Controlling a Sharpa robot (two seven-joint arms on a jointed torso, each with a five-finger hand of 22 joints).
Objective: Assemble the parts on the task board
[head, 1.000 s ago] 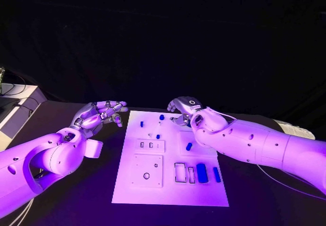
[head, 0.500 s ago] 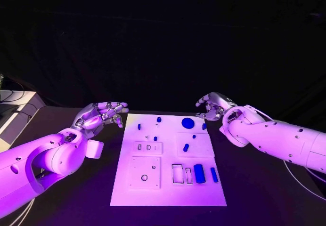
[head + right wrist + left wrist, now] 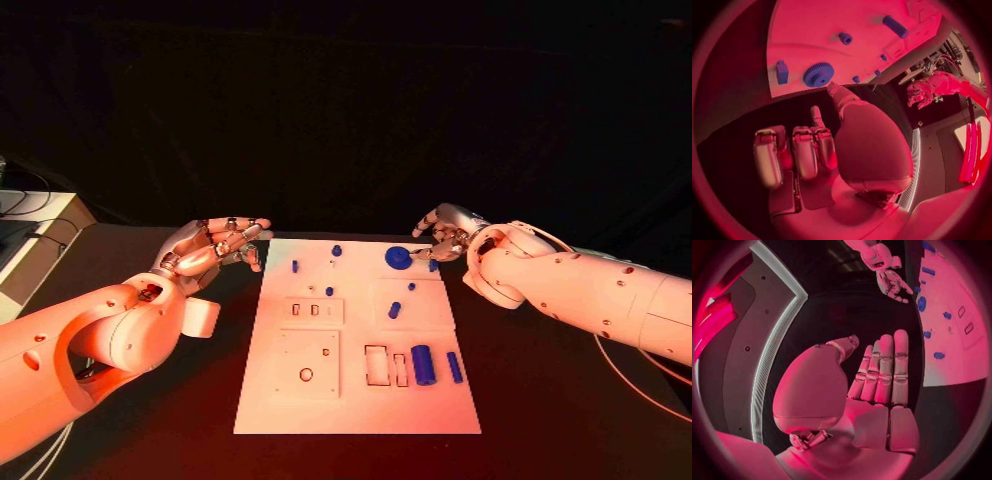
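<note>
Gear (image 3: 398,258) is seated at board (image 3: 289,400) far edge; other parts (image 3: 424,365) lie loose, likely unassembled. Nothing is held: left hand (image 3: 214,246) spread, right hand (image 3: 441,232) fingers curled in.

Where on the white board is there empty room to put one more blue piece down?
The near strip of the task board, below the square plate and the big blue cylinder, looks bare. The far end is crowded: the blue gear and small blue pegs sit there, and the right hand hovers at that corner.
</note>
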